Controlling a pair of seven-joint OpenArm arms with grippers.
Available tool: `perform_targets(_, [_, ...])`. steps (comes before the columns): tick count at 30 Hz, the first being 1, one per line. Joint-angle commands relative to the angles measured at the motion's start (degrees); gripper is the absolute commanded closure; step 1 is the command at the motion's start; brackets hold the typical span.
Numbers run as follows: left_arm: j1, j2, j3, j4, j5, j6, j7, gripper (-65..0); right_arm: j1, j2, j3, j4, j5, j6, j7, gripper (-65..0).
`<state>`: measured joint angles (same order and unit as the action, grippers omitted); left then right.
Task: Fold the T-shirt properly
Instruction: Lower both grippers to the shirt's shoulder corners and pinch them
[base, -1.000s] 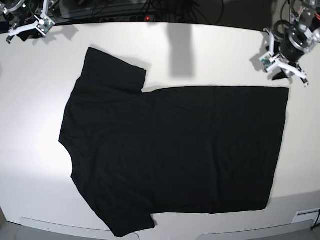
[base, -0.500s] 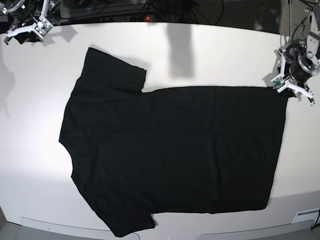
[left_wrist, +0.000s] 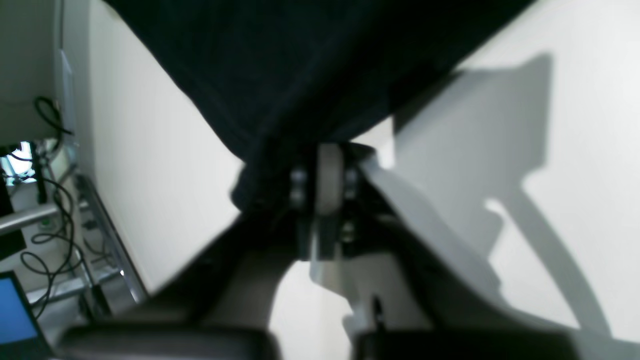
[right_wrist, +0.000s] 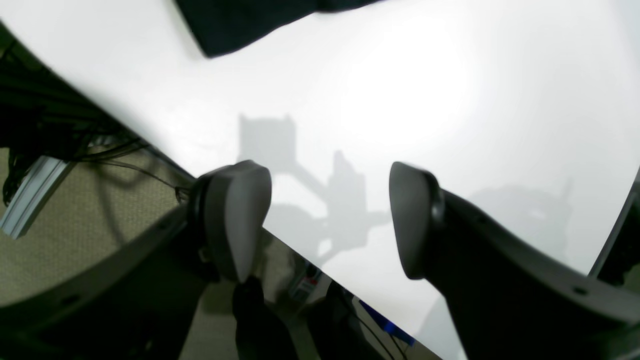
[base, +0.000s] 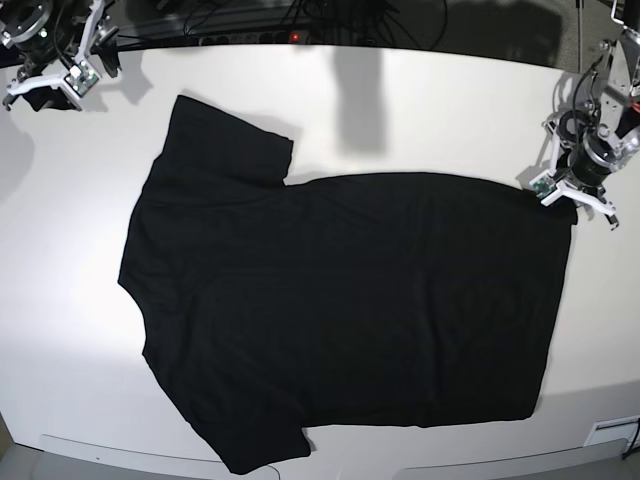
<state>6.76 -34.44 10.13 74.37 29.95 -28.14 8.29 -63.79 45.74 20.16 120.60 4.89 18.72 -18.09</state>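
T-shirt (base: 340, 310): large, black, short-sleeved, plain side showing; no print visible. Spread flat on white tabletop (base: 440, 110), filling most of the base frame. Lies sideways: sleeves and shoulder end toward frame left, straight hem toward frame right. One sleeve points to upper left, its edge casting a small shadow; other sleeve reaches lower centre-left, close to the tabletop's near edge. Cloth mostly smooth, faint creases only. Upper right hem corner drawn up slightly into a point, pinched in the left claw (base: 562, 191); left wrist view shows the black fabric bunched at the closed tips there.
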Motion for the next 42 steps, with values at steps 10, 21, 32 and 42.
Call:
perform_targets(10, [5.4,-0.8,0.1,0.7,-2.6,-3.8,6.3,0.0,0.7,5.0,0.1,0.9,0.3,-0.7,3.9,-40.7])
perform_targets(21, [13.4,-0.8,0.1,15.0,-10.6,0.1,7.3,0.0,15.1,13.6,-19.3,-3.5,-5.7,-6.8,2.4,-40.7])
perform_targets(32, [14.8,-0.8,0.1,18.7,-10.6,5.3,11.1,0.0,31.6,18.0,-36.7,-12.7,-7.7,-8.0,2.0,-40.7])
perform_targets(42, [14.8,1.4,0.1,18.7,-10.5,5.9,11.2,0.0,43.2,18.9,-53.6,-20.6,-13.9,-8.0,1.3,-40.7])
